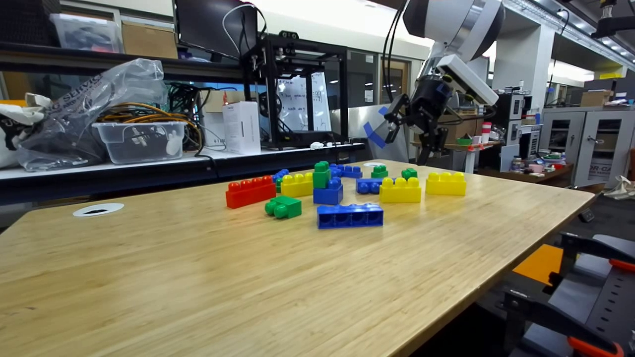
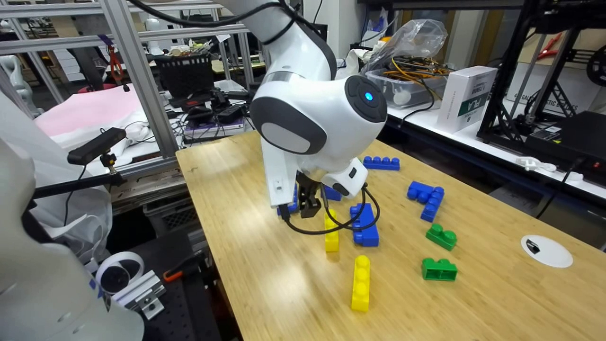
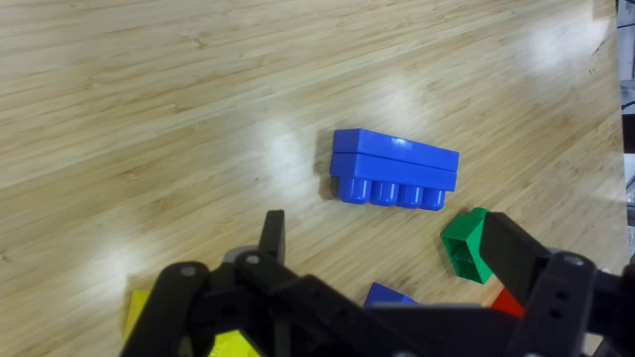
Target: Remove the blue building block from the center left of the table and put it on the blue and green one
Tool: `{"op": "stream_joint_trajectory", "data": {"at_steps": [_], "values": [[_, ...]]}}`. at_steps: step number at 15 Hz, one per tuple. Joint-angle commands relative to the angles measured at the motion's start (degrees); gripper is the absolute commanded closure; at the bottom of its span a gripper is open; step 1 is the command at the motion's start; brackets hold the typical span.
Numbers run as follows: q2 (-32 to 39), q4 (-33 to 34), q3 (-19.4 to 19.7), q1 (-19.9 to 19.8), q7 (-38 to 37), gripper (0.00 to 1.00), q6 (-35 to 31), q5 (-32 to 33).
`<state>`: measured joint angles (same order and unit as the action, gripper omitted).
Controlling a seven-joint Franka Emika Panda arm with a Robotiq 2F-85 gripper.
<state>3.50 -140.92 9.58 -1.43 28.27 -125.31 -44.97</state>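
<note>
The blue building block (image 1: 350,216) I'm after lies on its side on the desk (image 1: 223,282), its hollow underside turned outward and its studs pointing sideways, so I'd say it needs rolling over if it is to press on properly; set down as it lies, it could only balance. Near it the blue and green stack (image 1: 325,186) stands upright, the green part on one end of the short blue one with a blue stud bare beside it, which I judge makes a narrow seat. In an exterior view a green brick (image 1: 283,207) and a red brick (image 1: 251,192) sit to the block's left, a yellow brick (image 1: 400,191) to its right, all apart from it, leaving me room around it. My hand (image 3: 384,223) hangs above the desk, fingers (image 3: 273,230) spread wide, holding and touching nothing; probably high to clear the clutter, wide to straddle the block.
</note>
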Motion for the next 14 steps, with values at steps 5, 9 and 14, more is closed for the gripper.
{"op": "stream_joint_trajectory", "data": {"at_steps": [5,9,14], "values": [[0.9,0.7,-1.8,-2.0,0.4,0.00,0.8,0.3],[4.4,1.8,-2.1,-2.6,2.0,0.00,0.9,-1.0],[8.9,3.6,-2.9,-4.1,2.4,0.00,1.1,-0.7]]}}
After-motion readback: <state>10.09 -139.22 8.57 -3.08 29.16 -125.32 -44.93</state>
